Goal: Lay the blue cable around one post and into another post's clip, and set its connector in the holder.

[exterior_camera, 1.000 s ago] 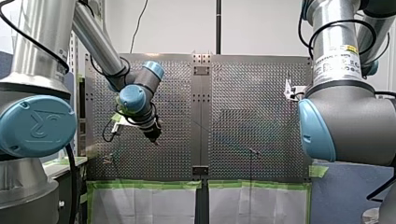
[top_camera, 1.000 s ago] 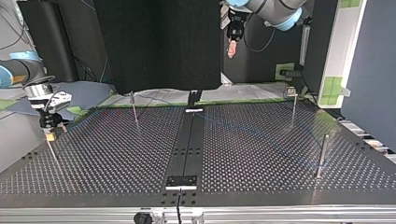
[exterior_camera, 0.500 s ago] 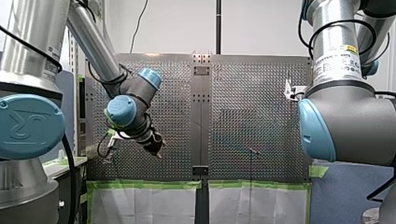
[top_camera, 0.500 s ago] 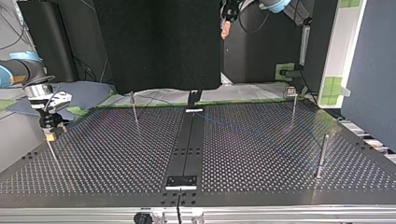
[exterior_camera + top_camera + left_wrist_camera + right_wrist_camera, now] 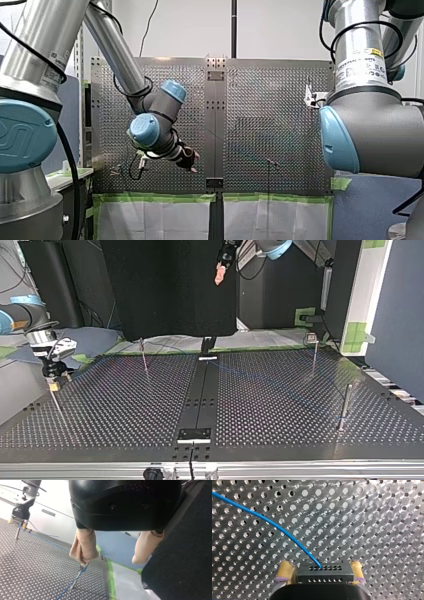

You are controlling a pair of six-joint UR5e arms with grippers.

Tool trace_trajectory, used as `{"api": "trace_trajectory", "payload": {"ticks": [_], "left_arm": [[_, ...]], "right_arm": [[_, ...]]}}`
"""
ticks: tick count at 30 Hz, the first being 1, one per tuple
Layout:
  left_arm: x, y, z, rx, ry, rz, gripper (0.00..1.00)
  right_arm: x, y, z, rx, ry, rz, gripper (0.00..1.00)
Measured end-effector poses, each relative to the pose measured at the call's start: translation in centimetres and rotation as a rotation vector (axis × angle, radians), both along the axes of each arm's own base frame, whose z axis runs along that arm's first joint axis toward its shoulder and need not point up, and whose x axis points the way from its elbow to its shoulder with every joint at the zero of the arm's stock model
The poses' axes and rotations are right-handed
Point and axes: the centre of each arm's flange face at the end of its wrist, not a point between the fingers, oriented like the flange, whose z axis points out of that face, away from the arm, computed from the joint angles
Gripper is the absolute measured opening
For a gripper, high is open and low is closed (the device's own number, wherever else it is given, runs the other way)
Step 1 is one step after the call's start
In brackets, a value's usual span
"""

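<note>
My right gripper (image 5: 319, 576) is shut on a black connector (image 5: 324, 572), its yellow pads (image 5: 285, 570) pressed against the connector's two ends. The blue cable (image 5: 274, 527) leaves the connector and curves over the perforated table. In the top view my right gripper (image 5: 52, 380) hovers low at the left, above a thin post (image 5: 56, 402). High over the table's far edge, my left gripper (image 5: 220, 274) is open with nothing in it. Its beige pads (image 5: 83, 546) stand wide apart. Below them the cable (image 5: 72, 582) runs past a post (image 5: 79, 570).
More posts stand on the table: one at the back left (image 5: 144, 355), one at the back right (image 5: 315, 352) and one at the right (image 5: 345, 405). A black strip (image 5: 200, 395) runs down the table's middle. Green tape (image 5: 155, 198) edges the table.
My left arm has swung: its gripper went right and lower in the front view, left and higher in the top view. My right arm has not moved.
</note>
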Motion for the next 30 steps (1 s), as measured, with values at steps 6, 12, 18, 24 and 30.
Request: {"api": "trace_trajectory", "payload": {"ticks": [6, 12, 18, 24, 30], "left_arm": [[2.2, -1.5, -0.2, -0.001, -0.059, 0.019, 0.98], [4.3, -3.5, 1.0, -0.020, -0.145, 0.016, 0.98], [5.5, -4.4, 2.0, -0.022, -0.222, 0.023, 0.98], [5.3, -3.5, 1.4, -0.041, -0.237, 0.055, 0.98], [4.8, -1.5, 0.2, -0.048, -0.240, 0.115, 0.98]], "right_arm": [[0.0, 0.0, 0.0, 0.000, 0.000, 0.000, 1.00], [0.0, 0.0, 0.0, 0.000, 0.000, 0.000, 1.00], [0.0, 0.0, 0.0, 0.000, 0.000, 0.000, 1.00], [0.0, 0.0, 0.0, 0.000, 0.000, 0.000, 1.00], [0.0, 0.0, 0.0, 0.000, 0.000, 0.000, 1.00]]}}
